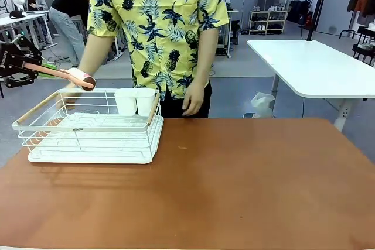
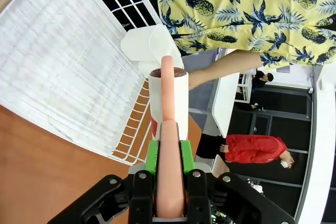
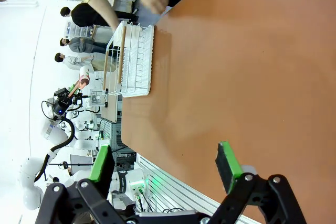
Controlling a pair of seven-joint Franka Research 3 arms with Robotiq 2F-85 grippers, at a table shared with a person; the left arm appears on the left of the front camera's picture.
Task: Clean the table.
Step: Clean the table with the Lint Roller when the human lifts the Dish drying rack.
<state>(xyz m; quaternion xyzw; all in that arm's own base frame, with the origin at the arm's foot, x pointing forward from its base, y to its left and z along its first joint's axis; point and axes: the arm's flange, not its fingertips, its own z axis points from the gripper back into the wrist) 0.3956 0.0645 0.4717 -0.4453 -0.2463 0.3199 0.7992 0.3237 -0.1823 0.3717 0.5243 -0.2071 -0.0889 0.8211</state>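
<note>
Grips a lint roller [image 2: 168,95] by its pink handle in the left gripper [image 2: 169,156], green pads [image 2: 152,157] pressed against both sides of the handle. Holds it up beyond the left end of the white wire dish rack [image 1: 88,139], handle slanting down toward it, with the white roll head above the rack's far left corner and clear of the wires. Seen from the front, puts the left gripper [image 1: 22,62] higher than the rack's top rail, left of its wooden side handle.

Hangs the right gripper [image 3: 164,166] with jaws spread wide and nothing between them, over the near edge of the table [image 1: 246,185], well apart from the rack.

Places the rack at the far left corner of the reddish-brown table, its left side close to the table's left edge and its far side close to the far edge. Leaves bare top in front of the rack and all the way right of it, except for a small pale speck [image 1: 183,147] just right of the rack's near corner.

Stands two white cups [image 1: 135,102] at the rack's far right corner. Has a person at the far edge: one hand [image 1: 193,105] hanging just right of the rack, the other arm reaching down behind the roll head. Shows a white-topped table [image 1: 316,65] well beyond and right of the rack.
</note>
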